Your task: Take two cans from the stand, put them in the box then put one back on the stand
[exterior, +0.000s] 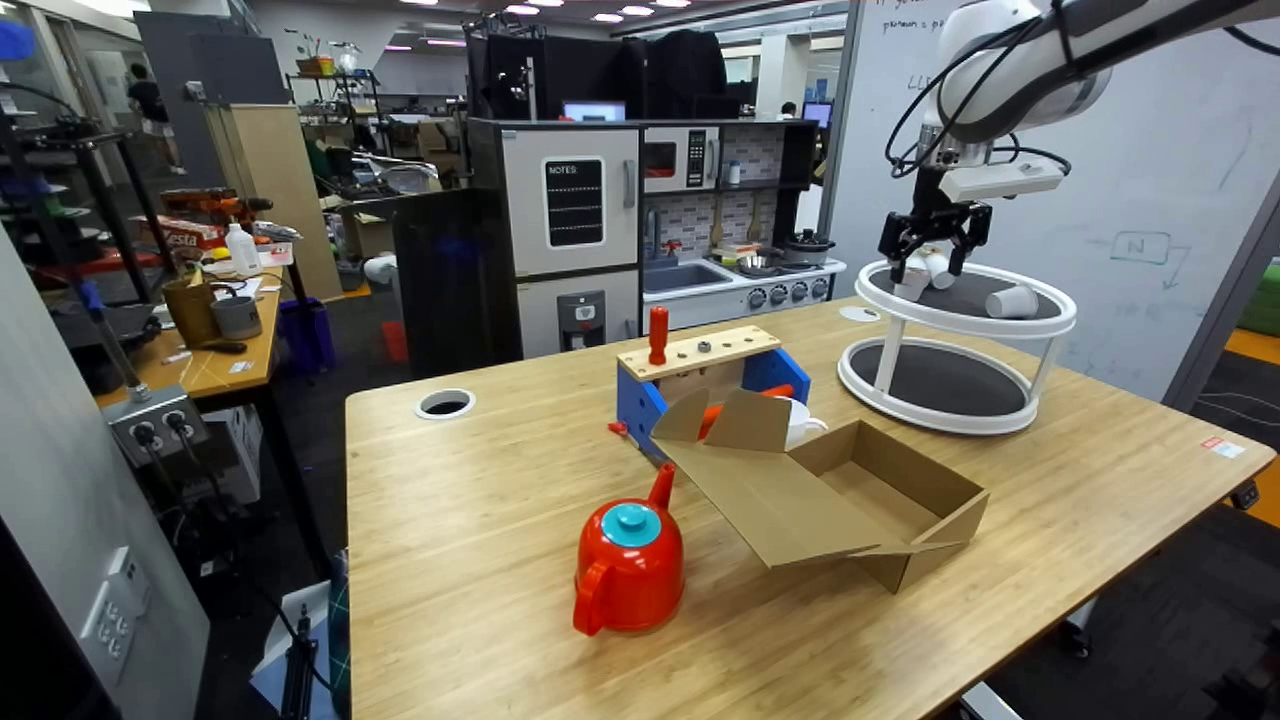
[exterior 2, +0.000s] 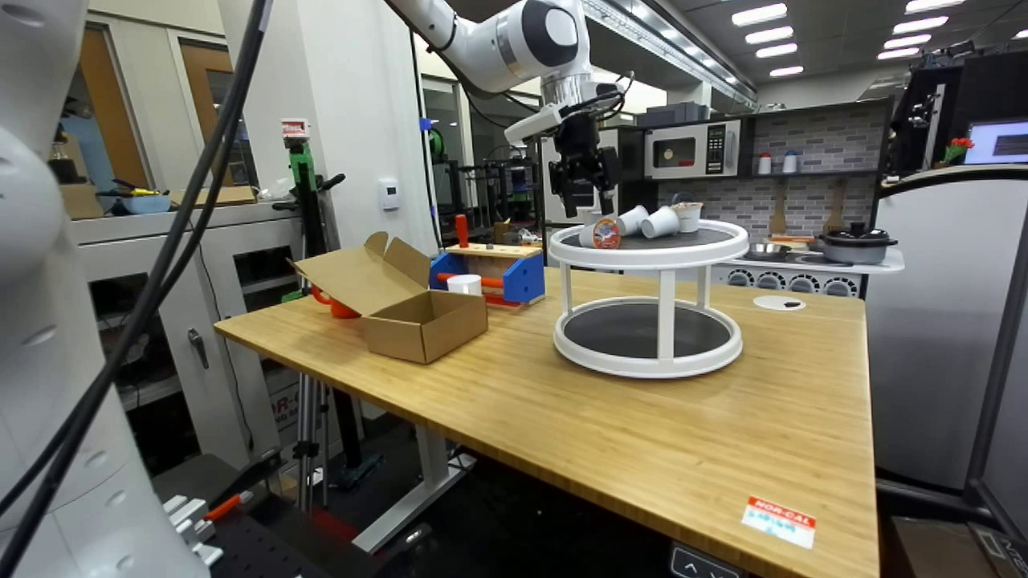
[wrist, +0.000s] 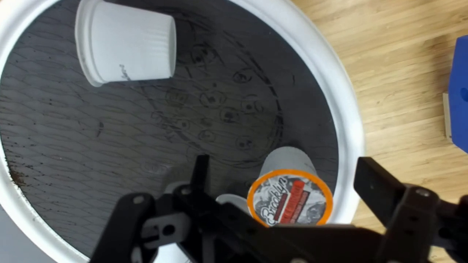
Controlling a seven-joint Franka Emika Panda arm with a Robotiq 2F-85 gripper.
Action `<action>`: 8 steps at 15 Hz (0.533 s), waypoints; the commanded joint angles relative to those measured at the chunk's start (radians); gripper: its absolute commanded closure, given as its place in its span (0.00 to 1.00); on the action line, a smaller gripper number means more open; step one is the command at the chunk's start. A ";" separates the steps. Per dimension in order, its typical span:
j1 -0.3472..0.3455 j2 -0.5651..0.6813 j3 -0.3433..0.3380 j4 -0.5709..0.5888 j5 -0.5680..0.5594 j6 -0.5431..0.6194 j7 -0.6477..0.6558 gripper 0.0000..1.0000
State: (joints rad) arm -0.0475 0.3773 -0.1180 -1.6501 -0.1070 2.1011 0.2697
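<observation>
I'm watching the empty gripper [exterior: 927,272] hanging wide open over a can [wrist: 290,190], maybe risking knocking another can [exterior 2: 633,220] crowding close.

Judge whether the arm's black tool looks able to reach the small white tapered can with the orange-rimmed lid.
Probably yes: in the wrist view, the open tool appears to straddle the orange-rimmed can, with nothing else over it. Another white can, partly hidden close beside it, might crowd the grasp.
</observation>
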 commanded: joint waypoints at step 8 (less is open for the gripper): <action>-0.007 0.084 0.008 0.140 0.019 -0.083 -0.026 0.00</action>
State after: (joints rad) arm -0.0475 0.4381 -0.1154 -1.5591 -0.1069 2.0673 0.2684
